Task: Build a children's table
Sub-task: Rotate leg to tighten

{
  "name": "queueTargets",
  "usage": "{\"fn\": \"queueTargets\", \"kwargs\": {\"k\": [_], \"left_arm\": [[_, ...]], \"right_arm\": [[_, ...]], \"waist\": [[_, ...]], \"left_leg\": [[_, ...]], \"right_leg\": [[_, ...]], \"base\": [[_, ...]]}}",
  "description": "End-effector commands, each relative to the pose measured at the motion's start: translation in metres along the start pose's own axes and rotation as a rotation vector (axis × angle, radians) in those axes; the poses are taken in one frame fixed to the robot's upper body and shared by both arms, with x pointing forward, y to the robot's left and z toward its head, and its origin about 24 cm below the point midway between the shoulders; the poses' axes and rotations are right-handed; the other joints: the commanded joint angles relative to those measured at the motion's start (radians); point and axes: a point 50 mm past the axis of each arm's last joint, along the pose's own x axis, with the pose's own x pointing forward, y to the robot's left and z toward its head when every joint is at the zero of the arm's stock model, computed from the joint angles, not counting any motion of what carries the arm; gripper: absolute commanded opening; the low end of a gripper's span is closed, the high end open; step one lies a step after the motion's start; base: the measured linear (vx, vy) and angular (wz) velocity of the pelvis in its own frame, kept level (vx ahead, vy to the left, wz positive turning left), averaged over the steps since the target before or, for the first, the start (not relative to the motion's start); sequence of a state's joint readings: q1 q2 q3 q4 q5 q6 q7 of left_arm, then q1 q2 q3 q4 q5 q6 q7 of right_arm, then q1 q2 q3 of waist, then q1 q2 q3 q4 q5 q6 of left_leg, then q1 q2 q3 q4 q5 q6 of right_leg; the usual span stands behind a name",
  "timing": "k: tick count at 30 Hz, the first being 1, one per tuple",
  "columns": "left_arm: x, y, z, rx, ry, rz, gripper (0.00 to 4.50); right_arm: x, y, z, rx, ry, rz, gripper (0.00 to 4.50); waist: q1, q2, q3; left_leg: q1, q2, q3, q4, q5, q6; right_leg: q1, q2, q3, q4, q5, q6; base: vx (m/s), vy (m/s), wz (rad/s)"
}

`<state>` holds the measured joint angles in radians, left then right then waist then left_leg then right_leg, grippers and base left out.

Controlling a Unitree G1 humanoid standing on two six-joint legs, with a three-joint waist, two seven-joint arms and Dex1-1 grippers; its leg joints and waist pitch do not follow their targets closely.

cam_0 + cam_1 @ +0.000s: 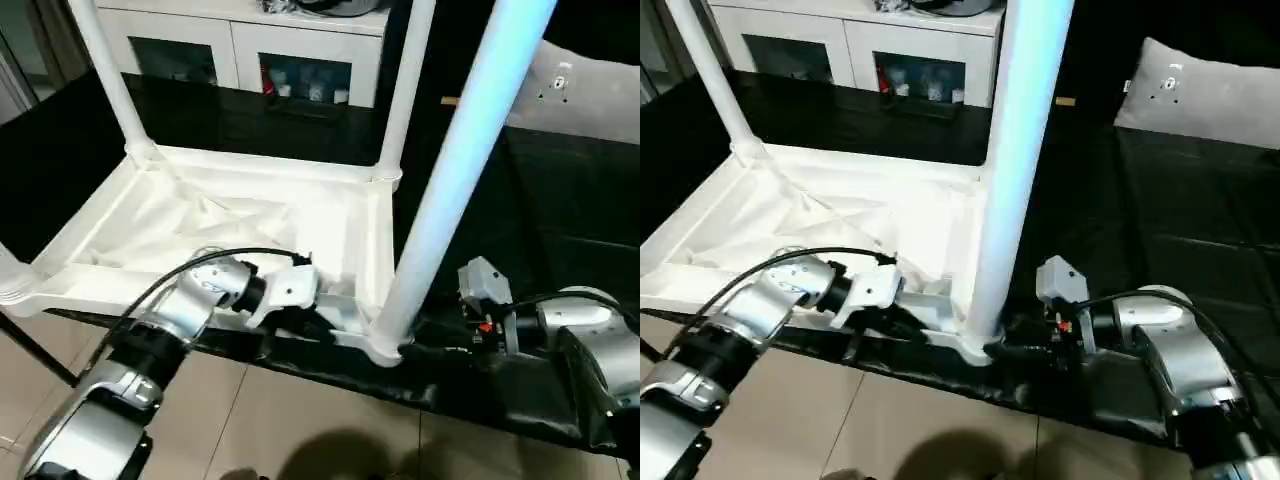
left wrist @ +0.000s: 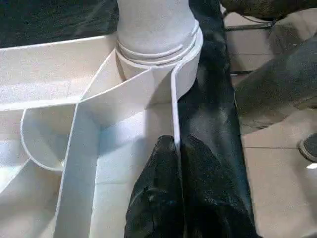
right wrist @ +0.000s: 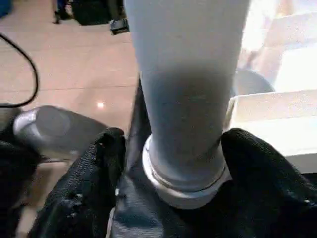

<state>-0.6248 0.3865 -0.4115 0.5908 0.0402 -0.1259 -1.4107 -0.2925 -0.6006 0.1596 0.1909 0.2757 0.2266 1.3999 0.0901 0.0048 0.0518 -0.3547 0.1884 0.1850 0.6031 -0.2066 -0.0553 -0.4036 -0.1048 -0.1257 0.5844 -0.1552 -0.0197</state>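
- Left eye view: I see the children's table [image 1: 250, 215] upside down on the black tabletop [image 1: 560, 200].
- Left wrist view: my left pincer [image 2: 179, 148] is pressed together on its rim.
- Right wrist view: my right pincer [image 3: 171, 148] sits spread around the near leg [image 3: 185, 74].

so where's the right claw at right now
The right claw sits low at the near right corner of the upside-down tabletop, its two fingers straddling the base of the nearest leg where it enters the corner socket.
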Motion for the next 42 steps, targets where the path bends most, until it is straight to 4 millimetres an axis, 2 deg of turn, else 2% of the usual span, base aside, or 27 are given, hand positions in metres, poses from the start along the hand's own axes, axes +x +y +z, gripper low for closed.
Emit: {"fn": "queueTargets", "kwargs": {"k": [1, 2, 3, 5, 6, 7, 8, 9, 10, 11, 12, 13, 14, 18, 22, 23, 25, 26, 28, 29, 31, 32, 33, 34, 35, 37, 42], "left_arm": [[0.000, -0.003, 0.003, 0.035, 0.008, -0.032, 0.00], [-0.001, -0.003, 0.003, 0.035, 0.009, -0.033, 0.00], [-0.001, -0.004, 0.002, 0.033, 0.010, -0.034, 0.00], [-0.001, -0.004, 0.002, 0.033, 0.011, -0.034, 0.00], [0.000, -0.004, 0.002, 0.028, 0.010, -0.037, 0.00], [0.001, -0.004, 0.002, 0.027, 0.008, -0.038, 0.00], [0.001, -0.004, 0.002, 0.026, 0.007, -0.039, 0.00], [0.002, -0.004, 0.003, 0.026, 0.005, -0.041, 0.00], [0.002, -0.004, 0.003, 0.026, 0.002, -0.043, 0.00], [0.003, -0.004, 0.003, 0.025, -0.003, -0.049, 0.00], [0.003, -0.004, 0.003, 0.025, -0.003, -0.049, 0.00], [0.004, -0.005, 0.004, 0.025, -0.010, -0.057, 0.00], [0.004, -0.005, 0.004, 0.025, -0.010, -0.057, 0.00], [0.007, -0.004, 0.006, 0.009, -0.040, -0.054, 0.00], [0.007, -0.003, 0.006, 0.006, -0.048, -0.046, 0.00], [0.007, -0.002, 0.007, 0.005, -0.049, -0.037, 0.00], [0.008, -0.001, 0.007, 0.002, -0.053, -0.028, 0.00], [0.008, -0.001, 0.007, 0.000, -0.058, -0.022, 0.00], [0.008, -0.001, 0.008, 0.000, -0.060, -0.020, 0.00], [0.008, -0.001, 0.008, 0.000, -0.059, -0.017, 0.00], [0.007, -0.002, 0.007, 0.002, -0.055, -0.015, 0.00], [0.007, -0.002, 0.006, 0.001, -0.054, -0.015, 0.00], [0.007, -0.002, 0.006, 0.001, -0.053, -0.015, 0.00], [0.007, -0.002, 0.006, 0.001, -0.052, -0.014, 0.00], [0.007, -0.002, 0.005, 0.001, -0.050, -0.013, 0.00], [0.007, -0.002, 0.005, 0.001, -0.052, -0.007, 0.00], [0.007, -0.002, 0.005, 0.000, -0.050, -0.002, 0.00]], "right_arm": [[0.001, -0.002, 0.003, 0.008, -0.008, 0.023, 3.11], [0.001, -0.003, 0.003, 0.017, -0.011, 0.027, 3.03], [0.001, -0.004, 0.002, 0.024, -0.013, 0.028, 2.71], [0.002, -0.004, 0.002, 0.028, -0.013, 0.028, 2.70], [0.002, -0.006, 0.001, 0.044, -0.025, 0.022, 2.67], [0.002, -0.007, 0.000, 0.049, -0.030, 0.017, 2.40], [0.003, -0.007, 0.000, 0.051, -0.031, 0.015, 2.40], [0.003, -0.007, 0.000, 0.055, -0.037, 0.016, 2.29], [0.003, -0.007, 0.000, 0.058, -0.042, 0.018, 2.24], [0.005, -0.005, -0.001, 0.066, -0.052, 0.028, 2.20], [0.005, -0.005, -0.001, 0.066, -0.052, 0.028, 1.97], [0.007, -0.001, -0.002, 0.077, -0.070, 0.035, 1.88], [0.007, -0.001, -0.002, 0.077, -0.070, 0.035, 1.88], [0.013, 0.007, -0.003, 0.087, -0.122, 0.030, 1.45], [0.014, 0.010, -0.003, 0.070, -0.117, 0.019, 1.21], [0.014, 0.010, -0.004, 0.058, -0.108, 0.011, 1.21], [0.014, 0.011, -0.004, 0.066, -0.109, 0.002, 1.21], [0.015, 0.011, -0.002, 0.099, -0.137, -0.006, 1.21], [0.015, 0.011, -0.001, 0.113, -0.154, -0.009, 1.48], [0.015, 0.012, 0.001, 0.124, -0.169, -0.010, 1.57], [0.015, 0.015, 0.002, 0.140, -0.173, 0.011, 1.62], [0.015, 0.015, 0.002, 0.139, -0.170, 0.015, 1.91], [0.015, 0.016, 0.002, 0.136, -0.167, 0.016, 1.91], [0.015, 0.015, 0.002, 0.134, -0.165, 0.013, 2.01], [0.016, 0.015, 0.002, 0.126, -0.162, 0.005, 2.10], [0.018, 0.012, 0.002, 0.096, -0.154, -0.032, 2.36], [0.020, 0.009, 0.000, 0.088, -0.133, -0.056, 2.50]], "waist": [[0.005, -0.020, -0.069], [0.005, -0.020, -0.068], [0.005, -0.017, -0.068], [0.005, -0.018, -0.068], [0.006, -0.011, -0.068], [0.006, -0.013, -0.069], [0.006, -0.013, -0.069], [0.007, -0.009, -0.070], [0.006, -0.012, -0.069], [0.008, -0.002, -0.070], [0.005, -0.007, -0.070], [0.006, 0.001, -0.070], [0.006, -0.003, -0.070], [0.004, 0.007, -0.069], [0.003, 0.008, -0.069], [0.003, 0.011, -0.069], [0.002, 0.009, -0.069], [0.003, 0.005, -0.069], [0.004, 0.009, -0.069], [0.003, 0.006, -0.069], [0.004, 0.008, -0.069], [0.003, 0.001, -0.069], [0.004, 0.005, -0.069], [0.004, 0.005, -0.069], [0.004, 0.000, -0.069], [0.004, 0.003, -0.069], [0.001, 0.003, -0.067]], "left_leg": [[0.000, 0.053, -0.015, -0.071, -0.150, 0.080], [0.000, 0.053, -0.014, -0.071, -0.150, 0.075], [0.000, 0.053, -0.015, -0.072, -0.153, 0.072], [0.001, 0.052, -0.015, -0.072, -0.156, 0.069], [0.001, 0.052, -0.015, -0.072, -0.158, 0.067], [0.002, 0.051, -0.014, -0.072, -0.163, 0.065], [0.003, 0.051, -0.014, -0.071, -0.163, 0.064], [0.002, 0.051, -0.015, -0.072, -0.160, 0.062], [0.001, 0.051, -0.014, -0.072, -0.161, 0.063], [0.003, 0.051, -0.015, -0.072, -0.160, 0.061], [0.002, 0.050, -0.014, -0.072, -0.162, 0.063], [0.002, 0.050, -0.015, -0.072, -0.167, 0.061], [0.002, 0.049, -0.014, -0.071, -0.170, 0.062], [0.002, 0.049, -0.016, -0.074, -0.199, 0.051], [0.003, 0.048, -0.017, -0.074, -0.207, 0.045], [0.004, 0.048, -0.017, -0.075, -0.209, 0.044], [0.004, 0.048, -0.017, -0.075, -0.217, 0.043], [0.004, 0.047, -0.017, -0.075, -0.214, 0.045], [0.005, 0.049, -0.017, -0.075, -0.207, 0.048], [0.003, 0.049, -0.017, -0.075, -0.206, 0.049], [0.003, 0.049, -0.018, -0.076, -0.207, 0.047], [0.004, 0.049, -0.016, -0.076, -0.207, 0.048], [0.005, 0.049, -0.017, -0.075, -0.205, 0.047], [0.005, 0.048, -0.016, -0.075, -0.203, 0.048], [0.003, 0.049, -0.016, -0.075, -0.198, 0.050], [0.004, 0.049, -0.016, -0.075, -0.196, 0.048], [0.005, 0.048, -0.017, -0.077, -0.209, 0.042]], "right_leg": [[0.058, -0.065, 0.060, -0.061, -0.311, -0.187], [0.058, -0.065, 0.061, -0.063, -0.314, -0.186], [0.058, -0.064, 0.061, -0.063, -0.316, -0.186], [0.058, -0.064, 0.062, -0.063, -0.312, -0.187], [0.058, -0.064, 0.062, -0.062, -0.304, -0.191], [0.058, -0.063, 0.061, -0.063, -0.302, -0.195], [0.058, -0.063, 0.061, -0.063, -0.298, -0.197], [0.060, -0.063, 0.061, -0.061, -0.290, -0.200], [0.060, -0.063, 0.062, -0.062, -0.288, -0.198], [0.060, -0.062, 0.062, -0.060, -0.279, -0.202], [0.061, -0.061, 0.061, -0.061, -0.272, -0.204], [0.062, -0.061, 0.060, -0.061, -0.281, -0.201], [0.062, -0.061, 0.061, -0.065, -0.284, -0.197], [0.063, -0.059, 0.058, -0.073, -0.314, -0.185], [0.062, -0.057, 0.058, -0.074, -0.335, -0.177], [0.062, -0.057, 0.057, -0.074, -0.332, -0.180], [0.062, -0.057, 0.057, -0.074, -0.337, -0.179], [0.063, -0.057, 0.058, -0.075, -0.342, -0.176], [0.062, -0.057, 0.058, -0.075, -0.343, -0.175], [0.062, -0.056, 0.058, -0.074, -0.341, -0.175], [0.062, -0.057, 0.058, -0.075, -0.348, -0.171], [0.060, -0.057, 0.059, -0.076, -0.350, -0.167], [0.060, -0.058, 0.059, -0.075, -0.356, -0.168], [0.059, -0.059, 0.059, -0.076, -0.357, -0.167], [0.060, -0.059, 0.059, -0.075, -0.357, -0.166], [0.058, -0.061, 0.059, -0.076, -0.362, -0.163], [0.057, -0.061, 0.059, -0.080, -0.395, -0.150]], "base": [[0.000, 0.000, 0.00], [0.000, 0.000, 0.00], [0.000, 0.000, 0.00], [0.000, 0.000, 0.00], [0.000, 0.000, 0.00], [0.000, 0.000, 0.00], [0.000, 0.000, 0.00], [0.000, 0.000, 0.00], [0.000, 0.000, 0.00], [0.000, 0.000, 0.00], [0.000, 0.000, 0.00], [0.000, 0.000, 0.00], [0.000, 0.000, 0.00], [0.000, 0.000, 0.00], [0.000, 0.000, 0.00], [0.000, 0.000, 0.00], [0.000, 0.000, 0.00], [0.000, 0.000, 0.00], [0.000, 0.000, 0.00], [0.000, 0.000, 0.00], [0.000, 0.000, 0.00], [0.000, 0.000, 0.00], [0.000, 0.000, 0.00], [0.000, 0.000, 0.00], [0.000, 0.000, 0.00], [0.000, 0.000, 0.00], [0.000, 0.000, 0.00]]}}
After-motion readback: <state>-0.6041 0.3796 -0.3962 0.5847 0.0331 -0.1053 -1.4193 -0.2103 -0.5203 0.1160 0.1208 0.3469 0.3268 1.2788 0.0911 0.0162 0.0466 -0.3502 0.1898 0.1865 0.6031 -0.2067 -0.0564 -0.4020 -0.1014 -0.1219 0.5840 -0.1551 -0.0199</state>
